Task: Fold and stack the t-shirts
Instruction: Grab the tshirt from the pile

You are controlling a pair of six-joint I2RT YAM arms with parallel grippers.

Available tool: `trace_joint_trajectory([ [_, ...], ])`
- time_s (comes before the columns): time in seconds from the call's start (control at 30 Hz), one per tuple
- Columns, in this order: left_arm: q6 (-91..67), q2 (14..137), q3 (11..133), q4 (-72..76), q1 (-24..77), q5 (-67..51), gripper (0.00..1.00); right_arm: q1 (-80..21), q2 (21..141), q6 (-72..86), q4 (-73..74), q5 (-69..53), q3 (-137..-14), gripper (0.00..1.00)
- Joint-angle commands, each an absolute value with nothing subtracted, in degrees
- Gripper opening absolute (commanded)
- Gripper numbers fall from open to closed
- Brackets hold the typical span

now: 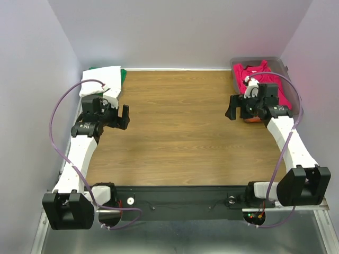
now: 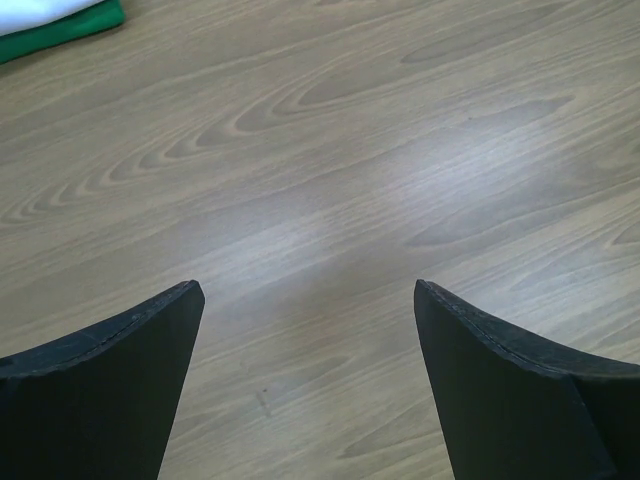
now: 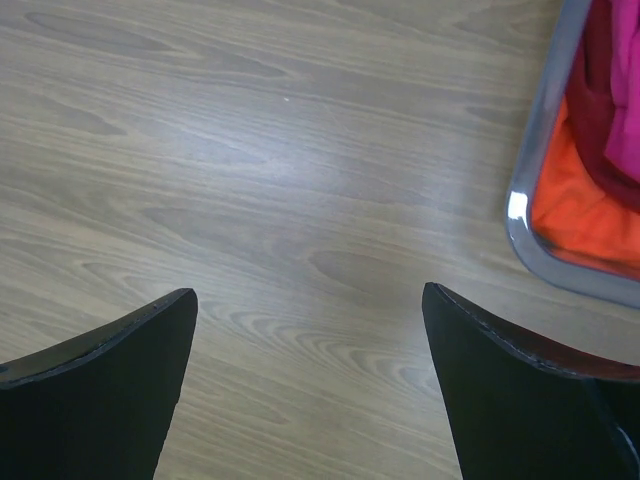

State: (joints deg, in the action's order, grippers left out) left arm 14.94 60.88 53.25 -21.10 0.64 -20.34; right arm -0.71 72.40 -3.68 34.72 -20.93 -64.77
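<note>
A bright pink-red t-shirt [image 1: 254, 74] lies crumpled in the clear grey bin [image 1: 234, 64] at the back right, over a dark red [image 3: 592, 110] and an orange shirt [image 3: 580, 215]. A folded white t-shirt [image 1: 100, 82] lies on a green one [image 1: 123, 75] at the back left; both also show in the left wrist view, white [image 2: 40, 10] on green [image 2: 70, 30]. My left gripper [image 1: 125, 117] is open and empty over bare table just right of that stack. My right gripper [image 1: 232, 107] is open and empty over the table just left of the bin.
The wooden table [image 1: 180, 132] is bounded by white walls at the back and sides. The bin's rim [image 3: 520, 215] stands close to my right gripper's right finger. A black rail [image 1: 180, 198] with both arm bases runs along the near edge.
</note>
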Motion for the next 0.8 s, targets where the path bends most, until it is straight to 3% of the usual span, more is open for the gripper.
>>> trace_joint_trajectory([
  [0.0, 14.9, 59.7, 55.1, -18.1, 0.8, -21.2, 0.99, 1.1, 73.6, -4.6, 35.5, -13.9, -68.2, 1.00],
  [0.13, 14.9, 62.7, 59.1, -17.8, 0.9, -23.6, 0.99, 5.0, 78.7, -6.5, 35.9, -11.9, -73.7, 1.00],
  [0.33, 12.4, 72.8, 68.7, -17.5, 0.8, -21.0, 0.99, 15.3, 96.7, -4.8, 37.6, -16.7, -92.0, 1.00],
  [0.77, 11.6, 86.3, 80.4, -22.5, 0.9, -16.6, 0.99, 17.1, 136.9, 3.2, 36.4, -15.6, -138.0, 1.00],
])
